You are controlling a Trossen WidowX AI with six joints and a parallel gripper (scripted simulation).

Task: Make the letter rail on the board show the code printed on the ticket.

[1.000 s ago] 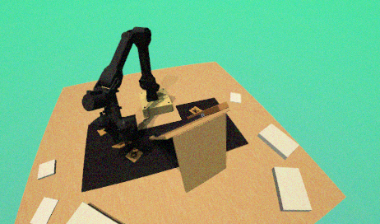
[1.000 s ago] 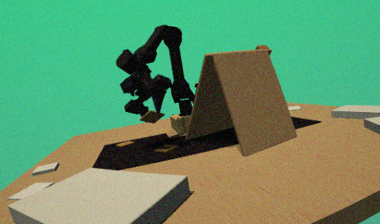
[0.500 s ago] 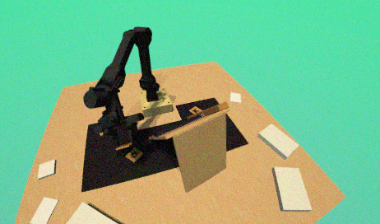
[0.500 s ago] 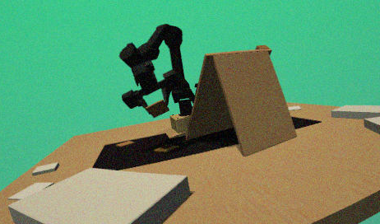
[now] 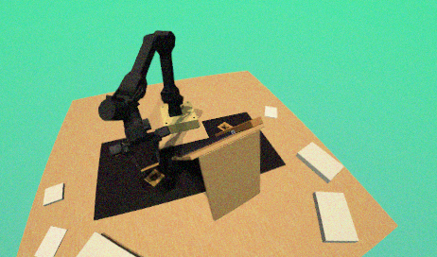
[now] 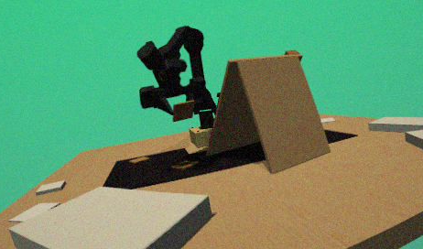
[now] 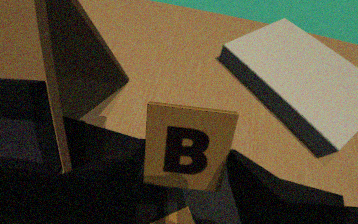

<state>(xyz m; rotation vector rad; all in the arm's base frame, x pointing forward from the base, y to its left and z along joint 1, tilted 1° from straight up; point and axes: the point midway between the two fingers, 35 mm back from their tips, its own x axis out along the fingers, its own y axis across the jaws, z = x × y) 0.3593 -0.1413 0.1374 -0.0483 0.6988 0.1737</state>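
Here we count six pale slabs (image 5: 336, 216) (image 6: 110, 215) (image 7: 300, 85), three left, three right; at least four square tiles (image 5: 154, 178) (image 6: 183, 111) (image 7: 190, 145); one tent-shaped board (image 5: 232, 175) (image 6: 284, 110) (image 7: 10, 40), one black mat (image 5: 118, 198) (image 6: 121, 176), one arm (image 5: 143, 60) (image 6: 197, 64).

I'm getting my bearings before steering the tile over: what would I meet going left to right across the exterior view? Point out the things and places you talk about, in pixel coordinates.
Small white block (image 5: 54, 193) (image 6: 50, 187) → raised B tile (image 5: 149, 167) (image 6: 183, 111) (image 7: 190, 182) → tented board (image 5: 232, 175) (image 6: 288, 114) (image 7: 10, 40) → farther right-hand white slab (image 5: 320, 162) (image 6: 398, 123).
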